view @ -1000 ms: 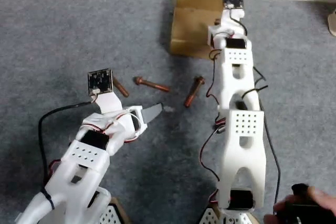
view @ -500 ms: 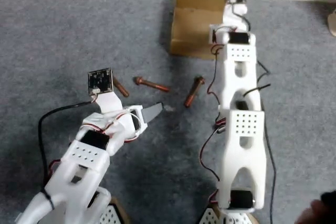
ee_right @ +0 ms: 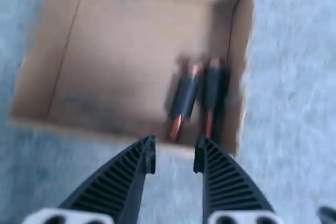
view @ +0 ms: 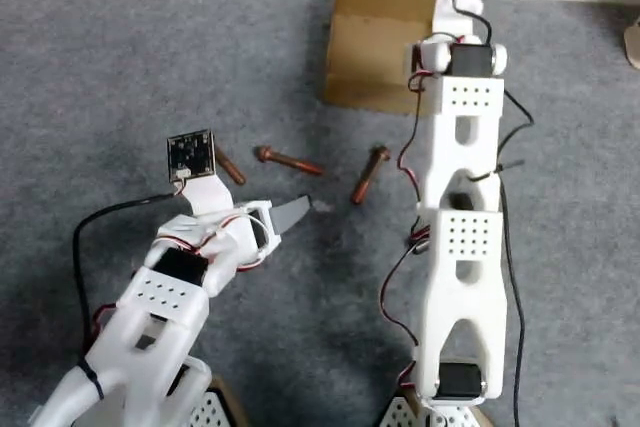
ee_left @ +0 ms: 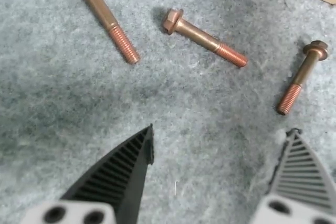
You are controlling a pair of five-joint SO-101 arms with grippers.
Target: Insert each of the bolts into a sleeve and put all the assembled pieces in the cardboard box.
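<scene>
Bolts on the carpet may be knocked by my spread left gripper (ee_left: 221,129); my slightly parted, empty right gripper (ee_right: 176,142) could clip the cardboard box's wall.

Bolts (ee_left: 205,38) spaced apart; cardboard box (ee_right: 115,61) mostly free inside.

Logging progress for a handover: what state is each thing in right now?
Loose bolts: bare, lying flat on the carpet.
Cardboard box: open-topped, holding two sleeved bolts.
Left gripper: open, empty.
Right gripper: open, empty.
</scene>
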